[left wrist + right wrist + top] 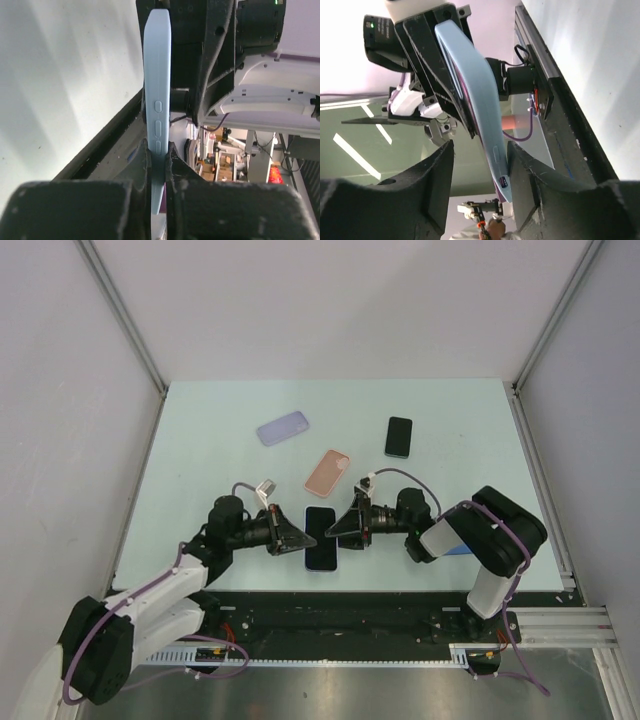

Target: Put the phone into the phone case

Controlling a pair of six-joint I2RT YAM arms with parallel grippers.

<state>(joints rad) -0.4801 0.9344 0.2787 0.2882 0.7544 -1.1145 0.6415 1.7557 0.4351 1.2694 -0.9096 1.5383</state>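
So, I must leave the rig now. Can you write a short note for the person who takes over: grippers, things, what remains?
Left gripper: shut on one edge of the blue case.
Right gripper: open, fingers either side of the opposite edge.
Phone: its dark face shows inside the blue case, between the arms. Cannot tell if every corner is seated.
Left: press in fully, check, set down.
Apart on the table: pink case, lilac case, black phone.
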